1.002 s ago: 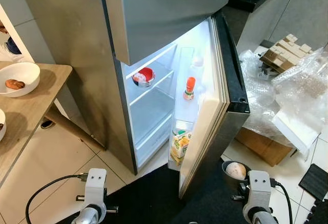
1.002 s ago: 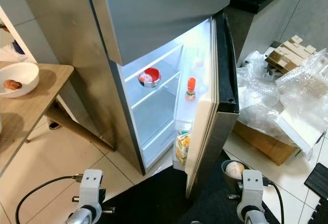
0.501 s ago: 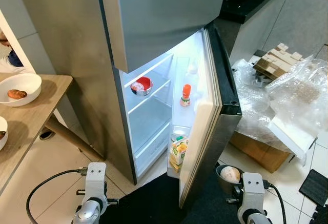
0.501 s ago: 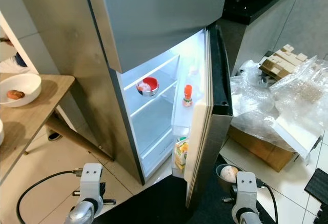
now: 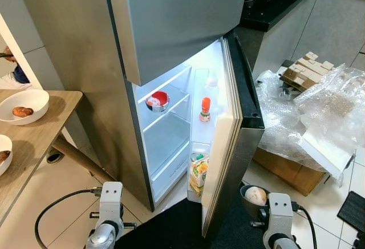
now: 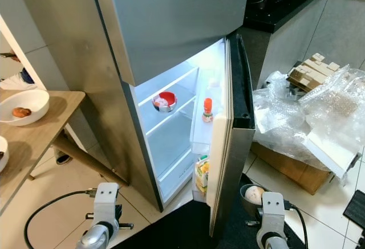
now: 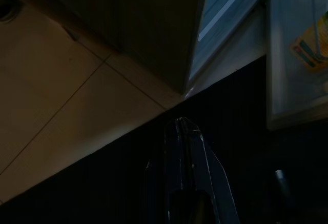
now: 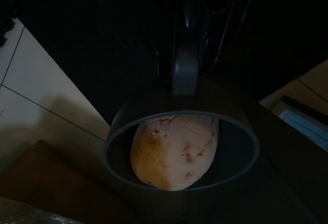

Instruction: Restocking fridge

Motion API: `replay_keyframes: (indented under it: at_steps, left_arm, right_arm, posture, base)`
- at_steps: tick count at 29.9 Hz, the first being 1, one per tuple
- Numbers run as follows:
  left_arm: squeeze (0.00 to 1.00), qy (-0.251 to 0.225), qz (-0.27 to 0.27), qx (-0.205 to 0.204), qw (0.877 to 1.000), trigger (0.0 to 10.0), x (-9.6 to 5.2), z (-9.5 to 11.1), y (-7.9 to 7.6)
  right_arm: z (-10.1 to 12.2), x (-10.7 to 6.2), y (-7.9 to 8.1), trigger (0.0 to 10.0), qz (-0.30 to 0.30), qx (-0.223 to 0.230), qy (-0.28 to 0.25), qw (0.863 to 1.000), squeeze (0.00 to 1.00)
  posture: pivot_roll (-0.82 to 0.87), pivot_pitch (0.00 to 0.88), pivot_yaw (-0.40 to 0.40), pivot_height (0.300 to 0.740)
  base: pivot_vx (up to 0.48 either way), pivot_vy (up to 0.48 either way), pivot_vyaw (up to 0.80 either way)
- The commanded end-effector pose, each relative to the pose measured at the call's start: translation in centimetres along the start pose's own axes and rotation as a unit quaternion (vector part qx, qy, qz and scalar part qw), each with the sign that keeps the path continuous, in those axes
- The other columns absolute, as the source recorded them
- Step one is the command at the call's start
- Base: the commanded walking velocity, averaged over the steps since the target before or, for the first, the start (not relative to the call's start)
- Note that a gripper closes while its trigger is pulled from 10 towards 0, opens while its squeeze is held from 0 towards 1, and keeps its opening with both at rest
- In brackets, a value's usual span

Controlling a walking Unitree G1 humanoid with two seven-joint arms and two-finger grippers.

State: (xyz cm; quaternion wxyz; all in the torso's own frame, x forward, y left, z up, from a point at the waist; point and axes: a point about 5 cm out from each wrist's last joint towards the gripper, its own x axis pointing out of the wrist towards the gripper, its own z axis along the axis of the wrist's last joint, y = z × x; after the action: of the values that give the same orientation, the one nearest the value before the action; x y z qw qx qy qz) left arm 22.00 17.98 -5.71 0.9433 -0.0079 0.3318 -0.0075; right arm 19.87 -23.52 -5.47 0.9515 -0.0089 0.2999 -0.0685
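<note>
Ahead of the right gripper [image 8: 185,67] stands the open fridge [image 5: 171,61]; its fingers seem clamped on a dark bowl [image 8: 179,155] holding a bun [image 8: 171,149]. Left gripper [image 7: 183,131] hangs pressed together.

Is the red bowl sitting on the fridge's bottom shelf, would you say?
No, the red bowl sits on the upper shelf of the open fridge.

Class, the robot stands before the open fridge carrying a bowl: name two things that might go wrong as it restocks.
1. The right gripper holds the dark metal bowl by its handle, so the loose pale bread roll inside might tip out.
2. The silver fridge door stands between that bowl and the lit white shelves; swinging the bowl in may knock the door or the yellow juice carton.
</note>
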Motion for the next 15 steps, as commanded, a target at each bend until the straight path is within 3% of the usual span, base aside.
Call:
replay_keyframes:
  at_steps: [1, 7, 9, 15]
  left_arm:
    - [0.0, 0.003, -0.001, -0.002, 1.0, 10.0, 0.02, -0.07, -0.1]
    - [0.0, -0.003, 0.0, -0.007, 1.0, 10.0, 0.12, 0.23, -0.11]
    - [0.0, -0.003, 0.0, -0.011, 1.0, 10.0, 0.11, 0.14, -0.33]
    - [0.0, -0.011, 0.0, -0.02, 1.0, 10.0, 0.02, 0.09, -0.47]
  right_arm:
    - [0.27, 0.04, -0.46, 10.0, -0.008, 0.0, -0.006, 1.0, 0.0]
    - [0.17, -0.06, -0.93, 10.0, -0.016, 0.0, -0.003, 1.0, 0.0]
    - [0.12, -0.11, -1.21, 10.0, -0.015, -0.004, 0.0, 1.0, 0.0]
    - [0.7, 0.3, -0.66, 10.0, 0.001, -0.015, 0.0, 1.0, 0.0]
  posture:
    - [-0.19, 0.029, 0.023, 0.736]
    - [-0.19, 0.041, 0.009, 0.736]
    - [-0.16, 0.063, -0.035, 0.736]
    - [-0.15, 0.07, -0.05, 0.736]
  base:
    - [0.0, 0.0, 0.0]
    - [-0.216, 0.0, 0.0]
    - [-0.338, 0.0, 0.0]
    - [-0.386, 0.0, 0.0]
